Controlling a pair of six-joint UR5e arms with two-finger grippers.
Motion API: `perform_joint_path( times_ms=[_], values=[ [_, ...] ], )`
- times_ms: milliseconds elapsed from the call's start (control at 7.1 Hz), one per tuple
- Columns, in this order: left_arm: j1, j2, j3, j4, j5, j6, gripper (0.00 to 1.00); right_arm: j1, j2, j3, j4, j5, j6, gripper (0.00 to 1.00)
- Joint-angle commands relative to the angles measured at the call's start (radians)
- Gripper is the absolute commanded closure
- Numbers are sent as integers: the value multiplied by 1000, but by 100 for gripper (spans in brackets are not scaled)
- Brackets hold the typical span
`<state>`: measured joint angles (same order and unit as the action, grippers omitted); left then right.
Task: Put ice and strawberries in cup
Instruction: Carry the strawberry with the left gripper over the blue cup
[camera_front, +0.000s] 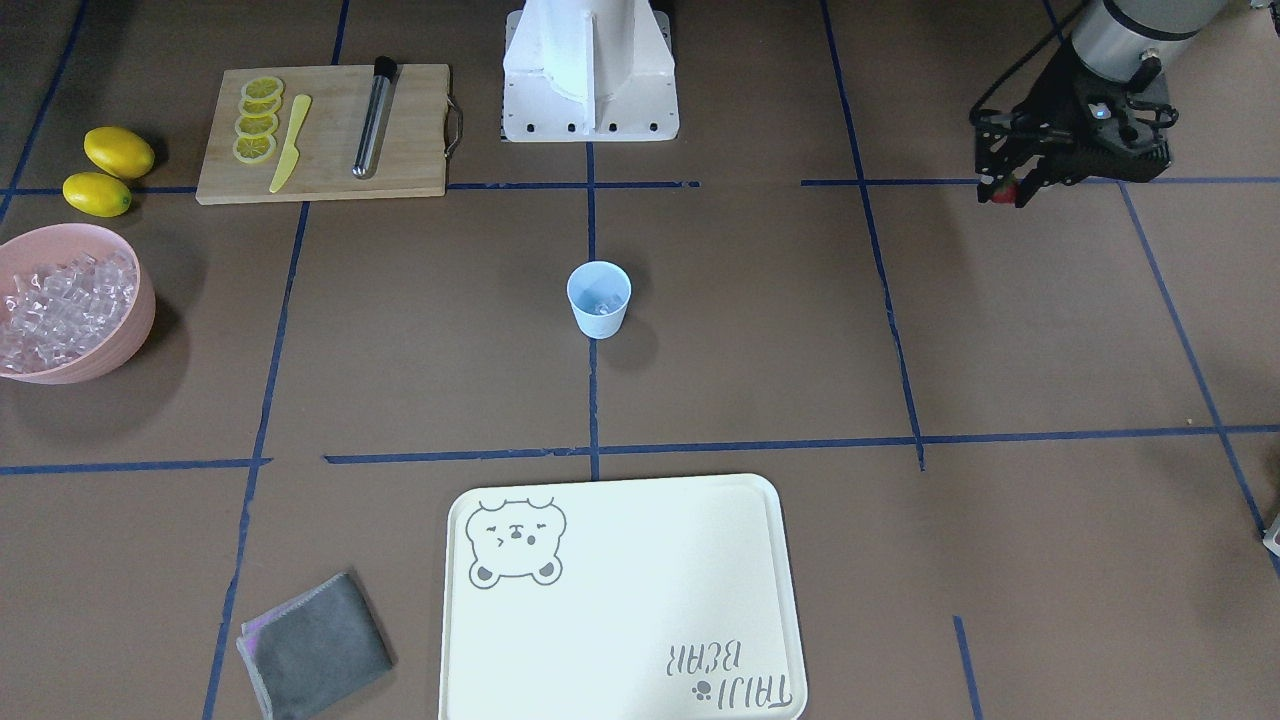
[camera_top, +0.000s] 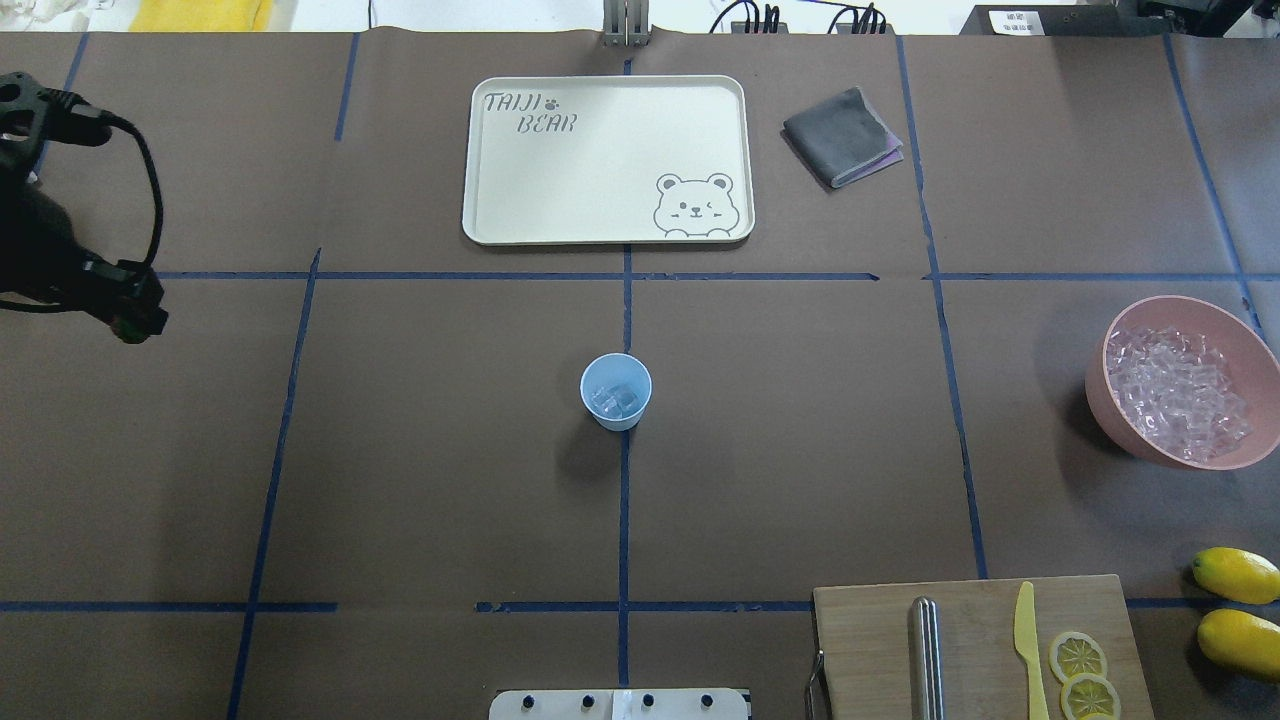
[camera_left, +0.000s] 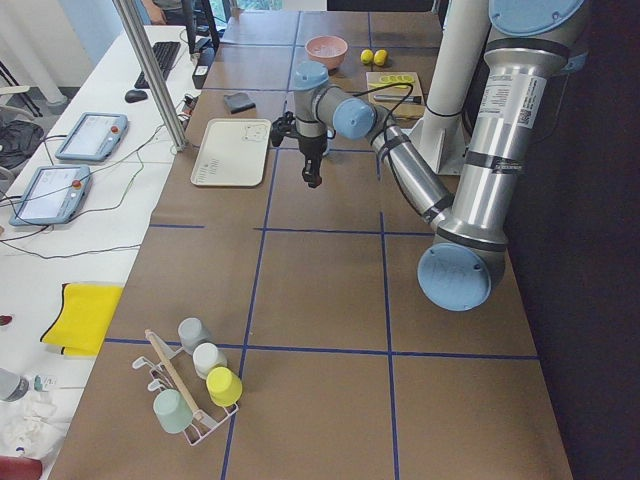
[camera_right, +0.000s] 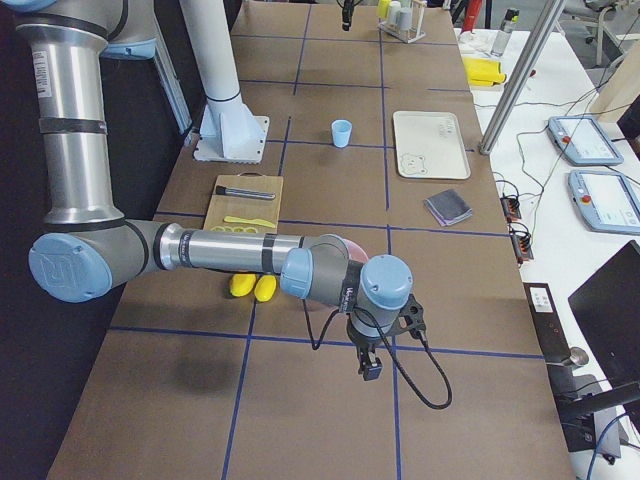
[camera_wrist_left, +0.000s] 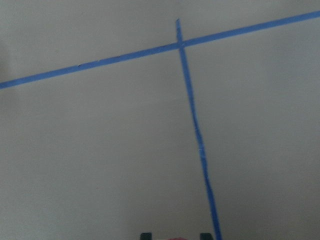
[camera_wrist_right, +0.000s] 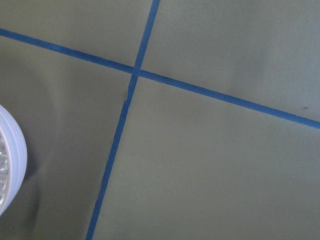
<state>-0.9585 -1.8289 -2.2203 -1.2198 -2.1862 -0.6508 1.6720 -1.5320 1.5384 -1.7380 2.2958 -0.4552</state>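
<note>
The pale-blue cup (camera_front: 599, 298) stands upright at the table's middle (camera_top: 616, 390) with a few ice cubes (camera_top: 613, 400) in it. More ice (camera_top: 1180, 395) fills the pink bowl (camera_front: 143, 305). My left gripper (camera_front: 1010, 188) hangs above the table far to the cup's left (camera_top: 132, 322), shut on the small red strawberry (camera_front: 1003, 193). My right gripper (camera_right: 370, 370) shows only in the exterior right view, beyond the bowl. I cannot tell if it is open or shut.
A white bear tray (camera_top: 520, 200) and a grey cloth (camera_top: 842, 136) lie at the far side. A cutting board (camera_front: 410, 150) holds lemon slices, a yellow knife and a metal tube. Two lemons (camera_front: 108, 168) lie beside it. A cup rack (camera_left: 195, 385) stands at the table's left end.
</note>
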Motion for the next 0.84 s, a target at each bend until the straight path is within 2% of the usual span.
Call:
perform_joint_path(
  times_ms=[0,422,704],
  values=[
    [192,-155,5,34,137,-302,93,0,-16,0,0,1,0,0],
    [353,-433,206,25,180,-582,94,0,-30,12,0,2,1,0],
    [421,-588,371,-1,244,-673,94,0,-45,38,0,1,1,0]
  ],
)
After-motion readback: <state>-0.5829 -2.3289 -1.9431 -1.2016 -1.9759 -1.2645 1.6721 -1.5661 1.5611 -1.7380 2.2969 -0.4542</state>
